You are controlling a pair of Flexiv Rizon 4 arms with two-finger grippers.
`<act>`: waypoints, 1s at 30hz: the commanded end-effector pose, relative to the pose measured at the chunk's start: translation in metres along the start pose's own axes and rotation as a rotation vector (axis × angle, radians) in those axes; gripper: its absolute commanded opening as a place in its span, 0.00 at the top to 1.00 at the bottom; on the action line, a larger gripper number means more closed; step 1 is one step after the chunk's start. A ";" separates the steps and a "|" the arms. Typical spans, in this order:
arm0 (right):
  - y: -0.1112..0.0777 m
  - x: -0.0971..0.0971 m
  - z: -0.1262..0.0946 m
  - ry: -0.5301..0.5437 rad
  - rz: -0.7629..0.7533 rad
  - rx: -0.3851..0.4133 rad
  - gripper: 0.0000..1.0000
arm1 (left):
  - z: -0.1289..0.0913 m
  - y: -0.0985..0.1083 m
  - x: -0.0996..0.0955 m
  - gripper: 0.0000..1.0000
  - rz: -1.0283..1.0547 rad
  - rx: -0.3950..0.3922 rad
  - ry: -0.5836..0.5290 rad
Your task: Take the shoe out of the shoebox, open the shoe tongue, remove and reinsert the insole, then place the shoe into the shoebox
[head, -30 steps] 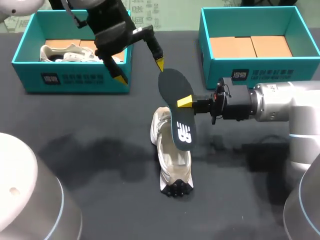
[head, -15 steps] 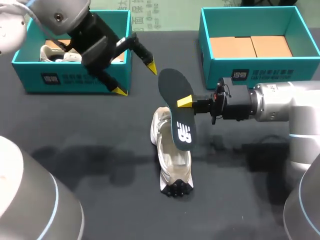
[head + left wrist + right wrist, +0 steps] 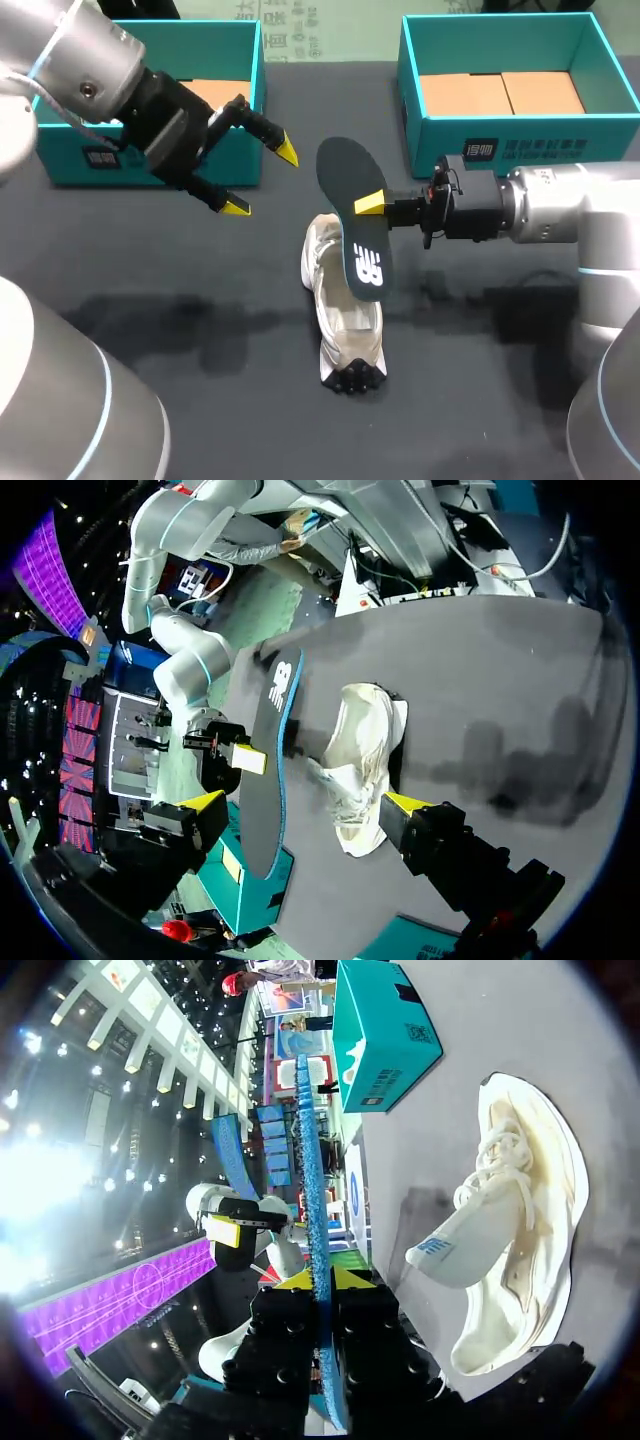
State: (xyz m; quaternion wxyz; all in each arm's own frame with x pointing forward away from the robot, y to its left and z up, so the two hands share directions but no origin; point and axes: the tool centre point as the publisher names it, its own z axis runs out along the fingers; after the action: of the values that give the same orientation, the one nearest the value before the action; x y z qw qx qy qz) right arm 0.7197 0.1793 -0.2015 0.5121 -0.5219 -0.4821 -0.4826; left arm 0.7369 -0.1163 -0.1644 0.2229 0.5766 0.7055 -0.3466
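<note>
A white shoe (image 3: 340,300) lies on the black table, heel toward the front edge. Above it my right gripper (image 3: 370,203) is shut on a dark insole (image 3: 352,225), which hangs tilted over the shoe's opening. In the right wrist view the insole (image 3: 312,1180) shows edge-on between the yellow tips (image 3: 312,1280), with the shoe (image 3: 510,1250) off to one side. My left gripper (image 3: 261,178) is open and empty, left of the insole, in front of the left teal shoebox (image 3: 150,172). Its wrist view has insole (image 3: 262,780) and shoe (image 3: 362,765) ahead of the spread fingers (image 3: 305,802).
A second teal shoebox (image 3: 515,130) with brown cardboard inside stands at the back right. My left arm covers much of the left box. My right arm's body stretches in from the right at mid-table. Bare black tabletop lies in front of the shoe.
My left gripper has drawn back from the insole's top, moving left and toward the front, staying open. The right gripper, the insole and the shoe have not moved.
</note>
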 end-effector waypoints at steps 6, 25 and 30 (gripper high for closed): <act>-0.001 0.000 0.001 -0.001 0.000 -0.001 1.00 | 0.001 -0.003 0.005 0.00 0.003 -0.006 -0.126; -0.001 0.000 0.001 -0.001 0.000 -0.001 1.00 | 0.009 0.022 -0.002 0.00 0.110 0.094 -0.266; -0.001 0.000 0.001 -0.001 0.000 -0.001 1.00 | 0.009 0.022 -0.002 0.00 0.110 0.094 -0.266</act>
State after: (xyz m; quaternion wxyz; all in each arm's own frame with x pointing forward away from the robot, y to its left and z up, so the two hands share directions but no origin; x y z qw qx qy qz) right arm 0.7198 0.1794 -0.2015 0.5122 -0.5218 -0.4822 -0.4826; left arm 0.7524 -0.1195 -0.1764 0.3140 0.5678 0.6219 -0.4386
